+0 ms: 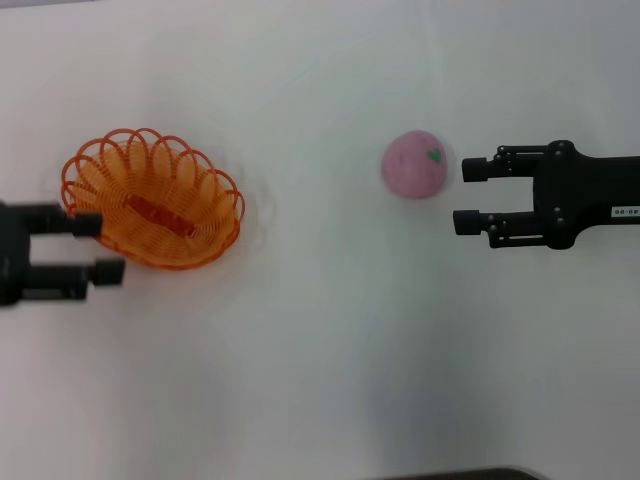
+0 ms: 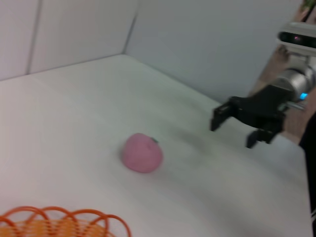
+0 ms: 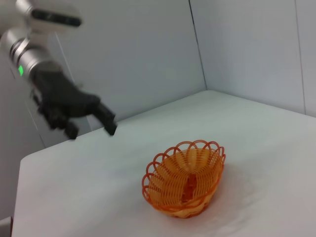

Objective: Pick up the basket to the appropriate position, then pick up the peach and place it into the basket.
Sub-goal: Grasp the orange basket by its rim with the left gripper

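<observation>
The orange wire basket [image 1: 150,200] stands upright on the white table at the left. It also shows in the right wrist view [image 3: 185,180], and its rim shows in the left wrist view [image 2: 64,222]. My left gripper [image 1: 110,248] is open and empty at the basket's left end; in the right wrist view my left gripper [image 3: 91,131] hangs apart from the basket. The pink peach [image 1: 415,165] with its green leaf mark lies at the right, also seen in the left wrist view [image 2: 142,153]. My right gripper [image 1: 461,196] is open and empty just right of the peach, seen too in the left wrist view [image 2: 232,134].
The white table [image 1: 330,340] is bounded by pale walls behind it [image 3: 148,49]. A dark edge [image 1: 470,474] shows at the table's near side.
</observation>
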